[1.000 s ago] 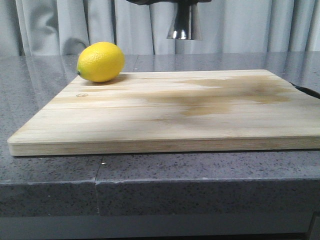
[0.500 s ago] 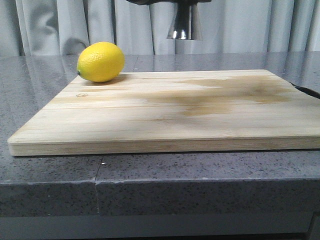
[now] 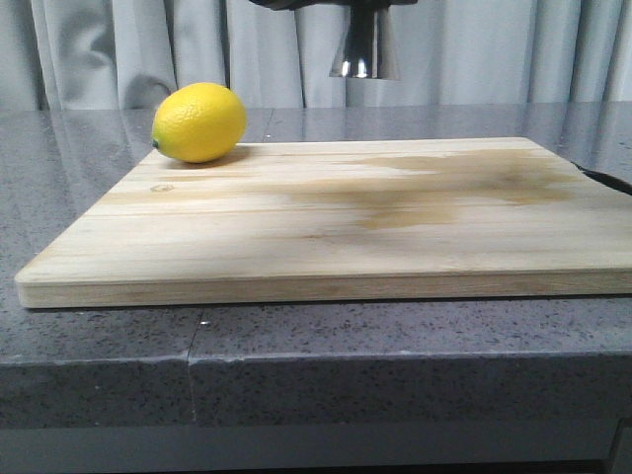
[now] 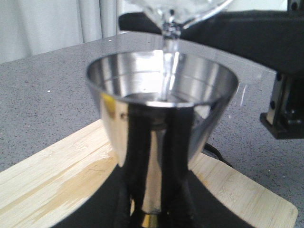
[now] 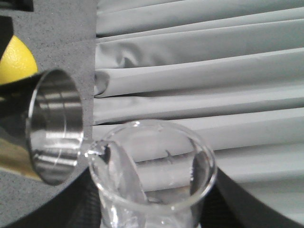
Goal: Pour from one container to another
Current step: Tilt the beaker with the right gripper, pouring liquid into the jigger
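Note:
High above the cutting board, my left gripper is shut on the narrow waist of the steel jigger, holding it upright. In the front view only the jigger's lower cone shows at the top edge. My right gripper is shut on the clear glass beaker, which is tilted with its lip over the jigger's open mouth. A thin clear stream falls from the beaker's lip into the jigger's cup. Some liquid still lies inside the beaker.
A wooden cutting board with wet stains lies on the grey speckled counter. A yellow lemon rests at the board's far left corner. Grey curtains hang behind. A dark cable runs by the board's right edge.

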